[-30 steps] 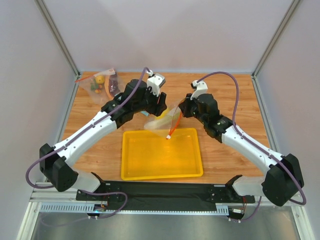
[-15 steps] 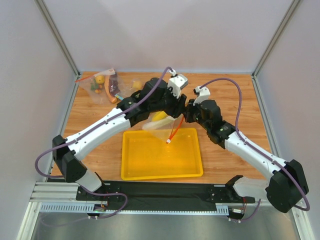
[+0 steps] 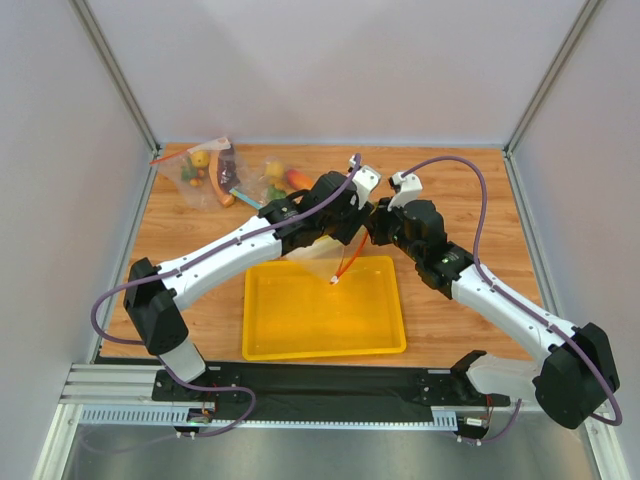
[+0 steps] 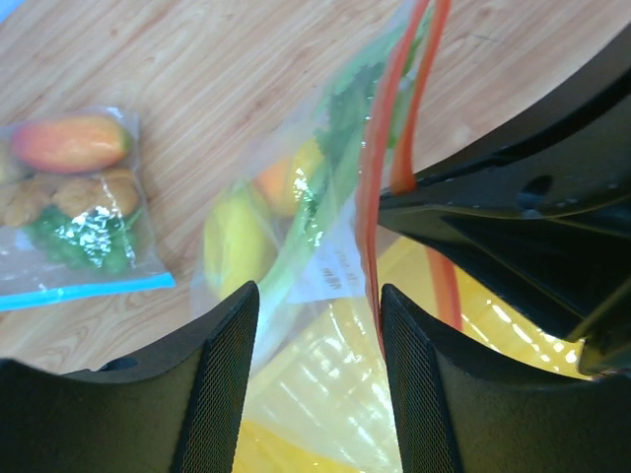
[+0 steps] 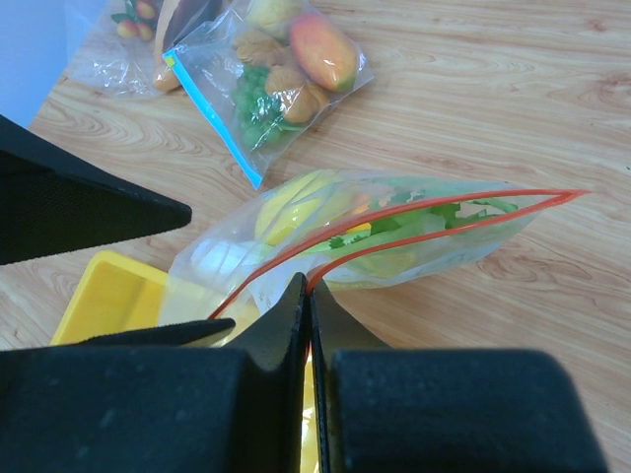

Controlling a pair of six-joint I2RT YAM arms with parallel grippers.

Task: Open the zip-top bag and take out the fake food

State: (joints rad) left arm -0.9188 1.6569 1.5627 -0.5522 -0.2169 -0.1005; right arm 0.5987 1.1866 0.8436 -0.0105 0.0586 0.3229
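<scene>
Partly done: bag (image 5: 414, 246) mouth seems parted, food (image 5: 296, 207) all inside, hanging over tray's (image 3: 300, 325) 12 o'clock edge; right tool (image 5: 308, 296) pinched shut on zip strip (image 5: 567, 194); left tool (image 4: 317, 325) spread, clamping nothing.

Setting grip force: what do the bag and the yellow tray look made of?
The bag looks like thin clear plastic film: glossy, crinkled, see-through. The tray looks like rigid yellow plastic, smooth with soft glare, though the look alone can't confirm it.

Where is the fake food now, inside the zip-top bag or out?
Inside: the yellow fruit, orange fruit and green stalk all show through the clear zip-top bag.
</scene>
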